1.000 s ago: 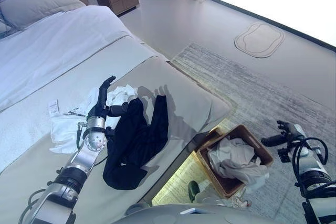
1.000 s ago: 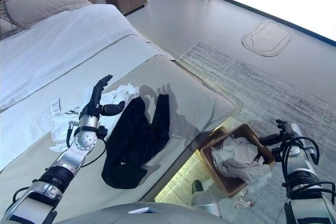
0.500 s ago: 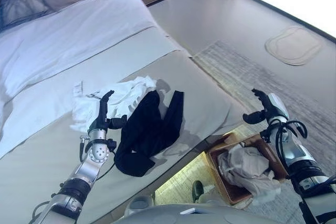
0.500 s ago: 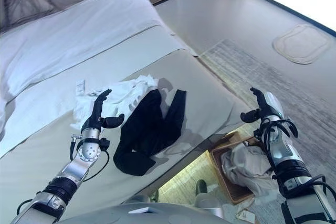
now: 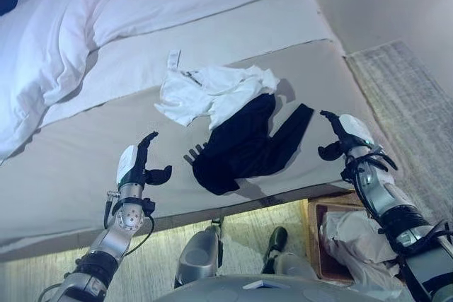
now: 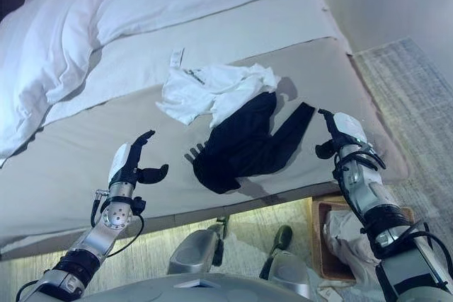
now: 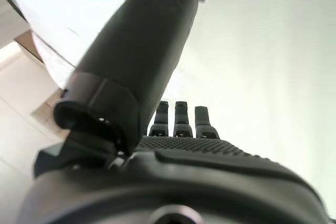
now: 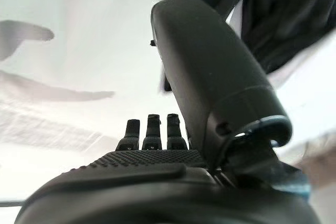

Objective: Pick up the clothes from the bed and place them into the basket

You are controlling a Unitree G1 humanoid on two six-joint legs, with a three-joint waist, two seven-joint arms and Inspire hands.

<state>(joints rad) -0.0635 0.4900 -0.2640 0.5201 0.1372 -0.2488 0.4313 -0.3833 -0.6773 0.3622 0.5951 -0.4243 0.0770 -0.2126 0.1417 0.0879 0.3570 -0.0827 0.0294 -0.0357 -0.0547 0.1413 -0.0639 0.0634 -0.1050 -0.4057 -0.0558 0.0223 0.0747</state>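
A black garment (image 5: 244, 145) lies crumpled on the grey bed cover near the bed's front edge, partly over a white garment (image 5: 212, 92) just behind it. My left hand (image 5: 136, 168) hovers open over the cover to the left of the black garment, apart from it. To the garment's right my right hand (image 5: 341, 136) is held open above the bed's corner, holding nothing. The brown basket (image 5: 316, 235) stands on the floor below the right arm, with pale clothes (image 5: 354, 240) inside.
The bed (image 5: 85, 167) fills most of the view, with a bunched white duvet (image 5: 56, 40) at the back left. A patterned grey rug (image 5: 410, 104) covers the floor on the right. A lit strip of floor runs along the bed's front edge.
The camera has swung left and down over the bed. My right hand has moved from beside the basket to the bed's corner. The clothes lie as before.
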